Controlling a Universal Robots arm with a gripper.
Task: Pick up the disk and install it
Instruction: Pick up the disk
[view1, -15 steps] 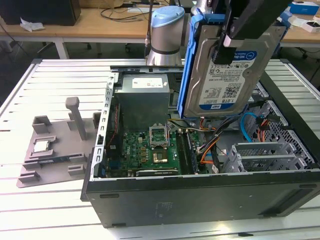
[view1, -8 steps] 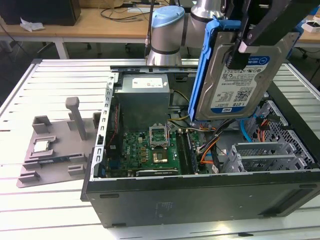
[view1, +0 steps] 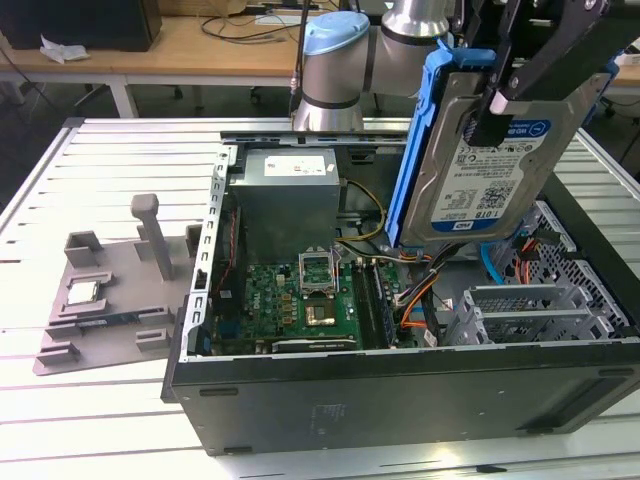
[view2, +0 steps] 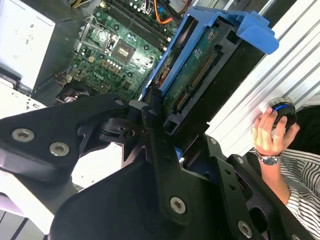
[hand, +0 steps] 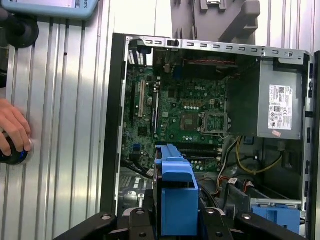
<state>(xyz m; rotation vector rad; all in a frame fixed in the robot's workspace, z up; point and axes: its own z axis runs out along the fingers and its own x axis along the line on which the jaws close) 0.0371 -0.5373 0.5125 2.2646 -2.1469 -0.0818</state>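
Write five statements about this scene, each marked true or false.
1. The black end effector grips the silver hard disk in its blue plastic carrier. True.
2. The disk lies flat inside the open black computer case. False: it is held on edge above the case.
3. A small square silver chip sits on the grey plastic fixture at the exterior view's left. True.
4. A panel covers the green motherboard. False: it lies exposed.
5. A person's hand rests on a round black knob. True.

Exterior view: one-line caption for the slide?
Gripper holds the blue-framed disk upright above the open computer case.
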